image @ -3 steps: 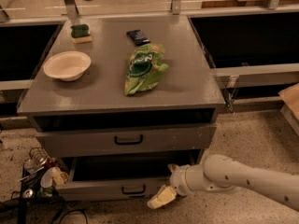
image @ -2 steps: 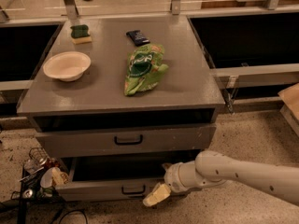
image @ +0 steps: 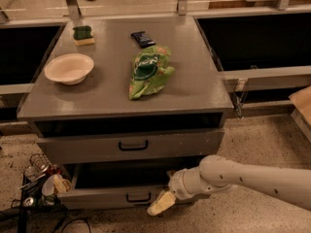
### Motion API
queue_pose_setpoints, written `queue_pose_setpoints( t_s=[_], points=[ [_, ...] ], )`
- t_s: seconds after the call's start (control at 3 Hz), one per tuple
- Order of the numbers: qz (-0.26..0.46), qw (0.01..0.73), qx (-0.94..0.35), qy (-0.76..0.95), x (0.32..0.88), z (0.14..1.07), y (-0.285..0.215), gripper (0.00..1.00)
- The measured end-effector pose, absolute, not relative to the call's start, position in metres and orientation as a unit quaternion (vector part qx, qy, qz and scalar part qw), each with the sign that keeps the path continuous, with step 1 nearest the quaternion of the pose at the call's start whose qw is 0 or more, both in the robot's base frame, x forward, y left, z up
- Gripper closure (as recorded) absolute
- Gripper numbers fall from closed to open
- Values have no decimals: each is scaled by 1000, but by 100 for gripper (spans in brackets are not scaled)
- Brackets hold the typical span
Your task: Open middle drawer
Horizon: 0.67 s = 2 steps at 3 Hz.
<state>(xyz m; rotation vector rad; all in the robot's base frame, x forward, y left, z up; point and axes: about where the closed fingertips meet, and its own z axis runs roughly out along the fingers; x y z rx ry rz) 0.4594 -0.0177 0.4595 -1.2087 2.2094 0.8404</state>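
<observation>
The middle drawer (image: 107,196) is the lower of the two grey fronts in view. It stands pulled out a little, with a dark gap behind its front panel. Its small black loop handle (image: 138,197) is uncovered. My gripper (image: 160,204) is low in front of that panel, just right of the handle and near the panel's bottom edge. The pale arm (image: 252,178) reaches in from the right. Above, the upper drawer (image: 133,144) is closed.
On the cabinet top (image: 112,89) lie a white bowl (image: 69,68), a green-and-yellow sponge (image: 83,35), a dark snack bar (image: 143,38) and a green chip bag (image: 148,71). A wire rack of clutter (image: 39,183) and cables sit on the floor at lower left.
The gripper has slid a little to the left along the lower drawer's front, closer to the handle. The drawer's opening looks much the same.
</observation>
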Motion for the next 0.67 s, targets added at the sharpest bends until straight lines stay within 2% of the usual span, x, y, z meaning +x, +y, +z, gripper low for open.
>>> queue_pose_setpoints(
  t_s=[0.33,0.67],
  points=[
    [317,208,-449,809,446,440,-13,0],
    [318,208,-449,809,446,440,-13,0]
  ],
)
